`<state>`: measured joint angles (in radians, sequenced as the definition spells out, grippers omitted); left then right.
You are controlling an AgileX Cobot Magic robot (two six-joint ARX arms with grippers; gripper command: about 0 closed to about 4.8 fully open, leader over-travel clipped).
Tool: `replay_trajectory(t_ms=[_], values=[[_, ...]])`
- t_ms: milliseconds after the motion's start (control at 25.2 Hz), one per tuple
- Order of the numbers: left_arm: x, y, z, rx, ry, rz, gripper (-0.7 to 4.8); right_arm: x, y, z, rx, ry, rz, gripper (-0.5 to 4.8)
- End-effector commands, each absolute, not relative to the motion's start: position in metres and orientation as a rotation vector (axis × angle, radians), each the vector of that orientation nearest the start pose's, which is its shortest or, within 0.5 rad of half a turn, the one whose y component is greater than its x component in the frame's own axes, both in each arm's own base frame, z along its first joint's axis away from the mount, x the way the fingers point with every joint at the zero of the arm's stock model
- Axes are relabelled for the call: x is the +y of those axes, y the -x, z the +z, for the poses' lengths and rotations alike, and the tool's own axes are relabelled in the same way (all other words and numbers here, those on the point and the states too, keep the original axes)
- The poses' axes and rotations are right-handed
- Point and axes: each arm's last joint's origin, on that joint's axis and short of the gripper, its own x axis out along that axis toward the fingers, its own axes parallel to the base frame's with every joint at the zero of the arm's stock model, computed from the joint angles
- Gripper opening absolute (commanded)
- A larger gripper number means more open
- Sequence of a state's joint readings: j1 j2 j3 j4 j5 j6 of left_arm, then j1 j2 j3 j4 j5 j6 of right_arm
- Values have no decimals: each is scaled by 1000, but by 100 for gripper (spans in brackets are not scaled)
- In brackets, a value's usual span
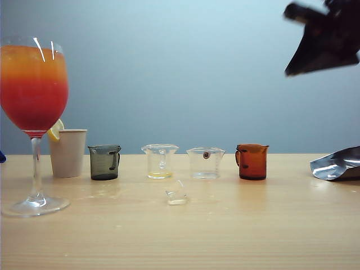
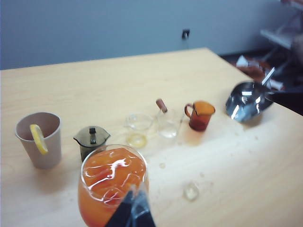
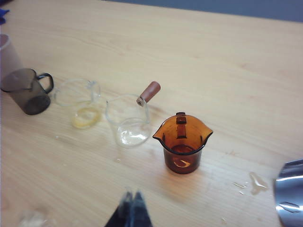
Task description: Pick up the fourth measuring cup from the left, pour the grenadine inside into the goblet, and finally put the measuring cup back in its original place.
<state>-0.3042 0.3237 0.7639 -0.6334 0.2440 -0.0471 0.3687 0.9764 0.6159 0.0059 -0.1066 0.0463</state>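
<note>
The amber fourth measuring cup (image 3: pixel 182 143) is standing upright on the wooden table (image 1: pixel 270 225), last on the right in the row of cups, apart from both grippers. The right gripper (image 3: pixel 132 208) is hanging above it with jaws pressed together, gripping nothing; the left gripper (image 2: pixel 134 210) is hanging by the goblet (image 1: pixel 34 112), its jaws also shut on nothing. Grenadine (image 1: pixel 34 107) is reddening the goblet's lower drink.

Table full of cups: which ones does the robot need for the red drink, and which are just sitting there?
Needed:
amber measuring cup
goblet
red grenadine layer
right gripper, shut, above the cup

Just sitting:
grey cup
two clear cups
paper cup
metal scoop
</note>
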Motion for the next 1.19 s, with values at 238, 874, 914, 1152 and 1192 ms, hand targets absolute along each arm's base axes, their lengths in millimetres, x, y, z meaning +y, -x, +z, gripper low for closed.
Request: replay_trajectory(t_ms=[238, 874, 914, 1152, 1192], values=[[-21, -52, 292, 81, 132, -444, -5, 60, -145, 251, 238, 5, 472, -6], [-26, -77, 216, 142, 184, -358, -5, 42, -102, 191, 219, -58, 421, -6], [-27, -79, 212, 143, 184, -357, -5, 41, -102, 187, 228, -56, 416, -6], [-29, -87, 188, 146, 183, -354, -5, 41, -102, 164, 276, -47, 406, -6], [-30, -88, 185, 147, 183, -354, -5, 41, -102, 161, 277, -48, 406, -6]])
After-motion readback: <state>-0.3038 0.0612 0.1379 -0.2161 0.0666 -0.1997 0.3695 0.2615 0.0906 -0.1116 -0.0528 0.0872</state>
